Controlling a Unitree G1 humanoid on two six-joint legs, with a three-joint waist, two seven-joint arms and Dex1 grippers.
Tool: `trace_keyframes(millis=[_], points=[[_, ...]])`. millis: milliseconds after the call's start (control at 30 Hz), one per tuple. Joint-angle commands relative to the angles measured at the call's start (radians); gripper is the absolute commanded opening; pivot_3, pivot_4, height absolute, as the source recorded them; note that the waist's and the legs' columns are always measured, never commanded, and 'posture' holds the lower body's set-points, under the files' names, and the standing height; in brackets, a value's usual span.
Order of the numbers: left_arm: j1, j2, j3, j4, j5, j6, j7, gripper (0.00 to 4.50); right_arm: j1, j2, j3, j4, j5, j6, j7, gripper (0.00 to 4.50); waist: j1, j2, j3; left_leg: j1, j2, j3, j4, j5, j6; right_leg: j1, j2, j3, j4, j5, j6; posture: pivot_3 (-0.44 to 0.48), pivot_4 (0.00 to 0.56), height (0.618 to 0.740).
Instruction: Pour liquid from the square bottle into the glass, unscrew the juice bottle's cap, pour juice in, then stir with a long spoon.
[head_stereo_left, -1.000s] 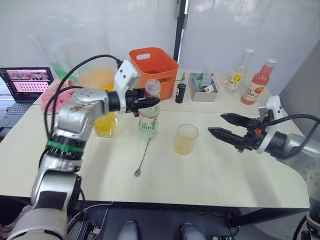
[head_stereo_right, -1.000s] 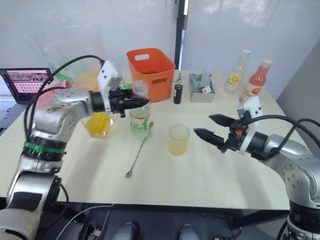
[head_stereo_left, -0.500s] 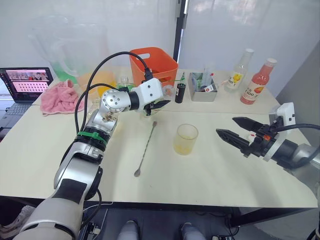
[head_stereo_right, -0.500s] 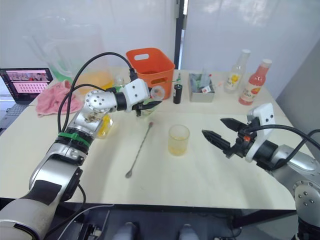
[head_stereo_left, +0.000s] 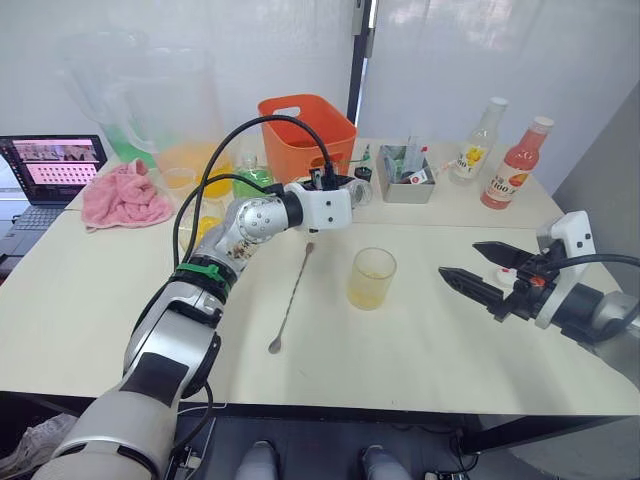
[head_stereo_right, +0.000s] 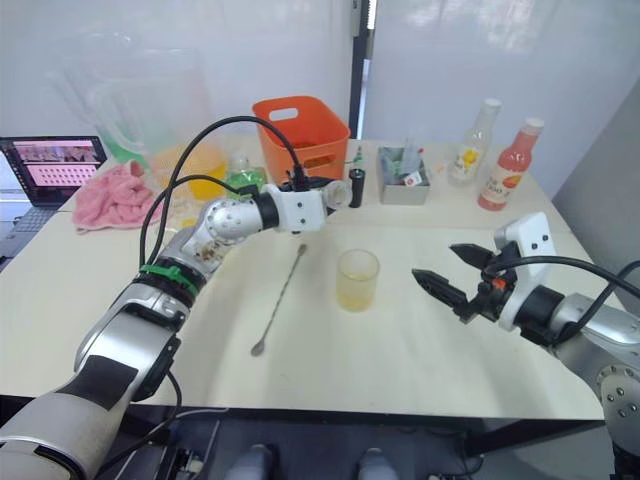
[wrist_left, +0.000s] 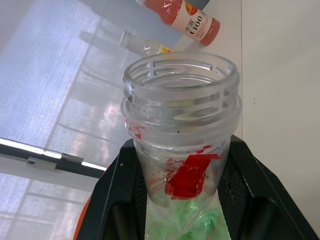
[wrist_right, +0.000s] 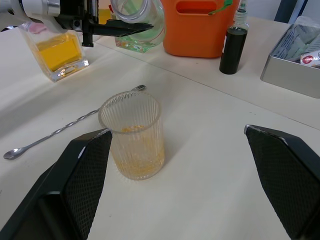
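Juice bottle (wrist_left: 181, 150): uncapped, tipped over on its side above the table behind the glass (head_stereo_left: 371, 277), clamped at the neck by left gripper (wrist_left: 182, 200). Light, thin-walled, probably squashy; best held near the stiff neck. Right gripper (head_stereo_left: 478, 268) spread wide, empty.

Shifted a bit sideways in front of the orange basket (head_stereo_left: 308, 125) with the left gripper (head_stereo_left: 345, 190), arm still stretched out long. Tipped the juice bottle (wrist_left: 182, 145) too: upright over the table a second ago, now lying over sideways in the grip, open mouth pointing toward the glass (head_stereo_left: 371, 277) but well short of it, no cap on the neck. Uncovered the spoon (head_stereo_left: 291, 299) full length on the table now, with the square bottle (wrist_right: 56, 52) of yellow liquid standing free. Pulled the right gripper (head_stereo_left: 477, 270) back a bit from the glass, fingers spread same as before.
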Motion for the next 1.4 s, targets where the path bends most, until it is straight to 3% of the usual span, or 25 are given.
trace_keyframes(millis=[33,667,1400], points=[[-0.021,0.000,0.002,-0.033,0.018,-0.049,0.045,1.49,0.002,-0.014,-0.024,-0.030,0.001,-0.014,-0.005,4.47,0.000,0.000,0.000,0.000,0.000,0.000,0.000,0.000,0.000,0.000,0.000,0.000,0.000,0.000,0.000,0.000,0.150,0.725],[0.021,0.043,-0.064,-0.032,0.174,-0.170,0.173,1.49,-0.018,-0.059,0.005,0.003,-0.013,-0.022,0.049,4.47,0.000,0.000,0.000,0.000,0.000,0.000,0.000,0.000,0.000,0.000,0.000,0.000,0.000,0.000,0.000,0.000,0.150,0.725],[0.009,0.029,-0.154,-0.027,0.341,-0.147,0.335,1.49,0.019,-0.047,0.019,-0.033,-0.027,-0.031,0.079,4.47,0.000,0.000,0.000,0.000,0.000,0.000,0.000,0.000,0.000,0.000,0.000,0.000,0.001,0.000,0.000,0.000,0.150,0.725]])
